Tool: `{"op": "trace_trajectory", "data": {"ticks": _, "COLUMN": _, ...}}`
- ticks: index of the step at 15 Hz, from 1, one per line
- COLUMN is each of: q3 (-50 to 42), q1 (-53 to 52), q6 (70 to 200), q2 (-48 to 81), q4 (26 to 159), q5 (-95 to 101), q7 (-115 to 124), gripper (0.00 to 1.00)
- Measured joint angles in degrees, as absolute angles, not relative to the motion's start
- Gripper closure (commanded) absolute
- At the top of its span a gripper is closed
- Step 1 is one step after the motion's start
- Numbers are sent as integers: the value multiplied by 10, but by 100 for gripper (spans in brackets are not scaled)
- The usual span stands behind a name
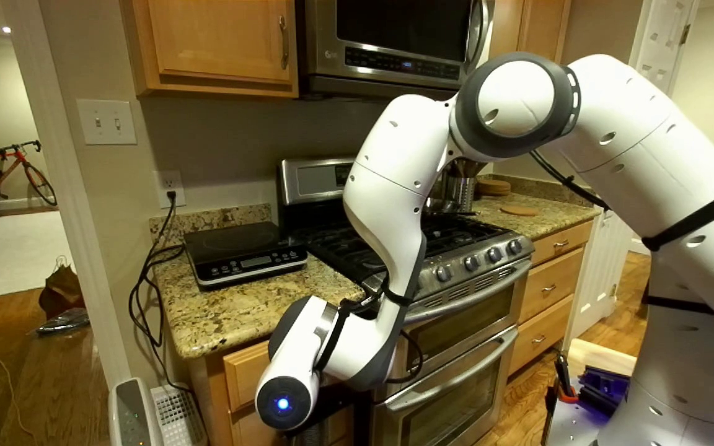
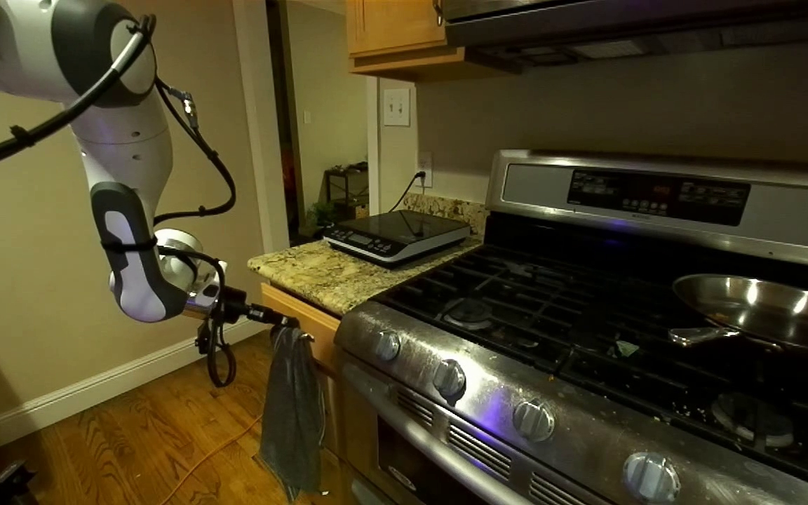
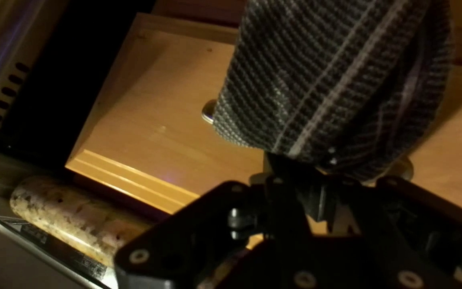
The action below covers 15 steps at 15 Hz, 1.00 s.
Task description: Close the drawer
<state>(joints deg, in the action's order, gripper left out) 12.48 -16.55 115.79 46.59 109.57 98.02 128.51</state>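
Note:
The wooden drawer front (image 3: pixel 146 108) fills the middle of the wrist view. It also shows under the countertop in both exterior views (image 1: pixel 244 378) (image 2: pixel 309 319). It lies near the cabinet face; I cannot tell whether a gap is left. A dark grey striped towel (image 3: pixel 327 80) hangs over its metal handle (image 3: pixel 207 112) and covers most of it; in an exterior view the towel (image 2: pixel 292 414) hangs straight down. My gripper (image 3: pixel 311 168) has its fingers drawn together at the towel's top (image 2: pixel 285 322). Whether cloth or handle is between the fingertips is hidden.
The granite countertop (image 2: pixel 306 273) overhangs the drawer and bears a portable cooktop (image 1: pixel 245 248). The stove (image 2: pixel 439 379), with its protruding oven handle (image 2: pixel 425 442), stands beside the drawer. A pan (image 2: pixel 762 308) sits on the stove. A floor appliance (image 1: pixel 131 415) stands by the cabinet's end.

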Motion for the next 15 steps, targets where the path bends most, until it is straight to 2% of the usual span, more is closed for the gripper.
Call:
{"op": "trace_trajectory", "data": {"ticks": 1, "q3": 125, "q1": -165, "q6": 1157, "q2": 467, "q4": 1094, "q5": 981, "q7": 1283, "gripper": 66}}
{"op": "trace_trajectory", "data": {"ticks": 5, "q3": 143, "q1": -166, "q6": 1164, "q2": 464, "q4": 1091, "q5": 1001, "q7": 1279, "gripper": 43}}
{"op": "trace_trajectory", "data": {"ticks": 11, "q3": 212, "q1": -184, "q6": 1240, "q2": 416, "q4": 1122, "q5": 1021, "q7": 1239, "gripper": 2}}
{"op": "trace_trajectory", "data": {"ticks": 15, "q3": 232, "q1": -178, "q6": 1348, "q2": 376, "q4": 1154, "q5": 998, "q7": 1181, "gripper": 0}}
